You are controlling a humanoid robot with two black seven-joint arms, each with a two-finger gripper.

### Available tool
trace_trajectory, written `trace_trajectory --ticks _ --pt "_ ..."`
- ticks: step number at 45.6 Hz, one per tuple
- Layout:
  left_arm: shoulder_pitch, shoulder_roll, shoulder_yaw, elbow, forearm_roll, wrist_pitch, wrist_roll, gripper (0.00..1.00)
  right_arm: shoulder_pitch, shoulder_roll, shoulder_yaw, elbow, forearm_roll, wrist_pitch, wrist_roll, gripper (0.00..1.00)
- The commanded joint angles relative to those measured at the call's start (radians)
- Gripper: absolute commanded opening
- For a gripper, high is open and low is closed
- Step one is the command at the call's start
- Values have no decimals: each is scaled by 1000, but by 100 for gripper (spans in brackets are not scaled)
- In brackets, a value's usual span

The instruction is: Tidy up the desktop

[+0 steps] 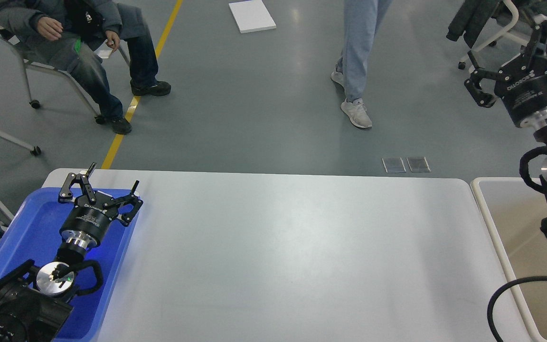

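The desk fills the lower middle of the frame, a broad, smooth, slightly glossy white-grey slab with rounded far corners. Its far edge runs straight across the middle of the frame and its near edge runs off the bottom. The wide surface between the two arms is open room.

A blue plastic tray with a raised rounded rim lies on the desk's left end, at the lower left of the frame. The left end effector hangs over the tray's far right corner, its two black linkage fingers spread wide and holding nothing. White lettering on its black cylindrical body is too small and tilted to read surely; a polished metal ring sits below it.

Just beside the desk's right edge, at the lower right, a beige bin shows a pale rim and a flat tan inside. The right end effector is raised at the upper right of the frame, above the grey floor, well apart from the desk, its curved fingers parted and holding nothing. The body carries white writing that looks like "ROBOTIQ", upside down.

On the floor are a yellow line at upper left, a white board at top centre, and two small metal plates near the desk's far edge.
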Motion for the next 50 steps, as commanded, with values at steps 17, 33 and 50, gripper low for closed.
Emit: trace_trajectory --ticks 17,33,50 --pt "0 0 0 0 0 0 0 100 -213 231 224 -20 2 1 69 99" --pt "0 0 0 1 0 0 0 100 -294 256 174 -10 4 156 72 99" --pt "0 0 0 0 0 0 0 100 -297 261 181 -9 2 194 74 99"
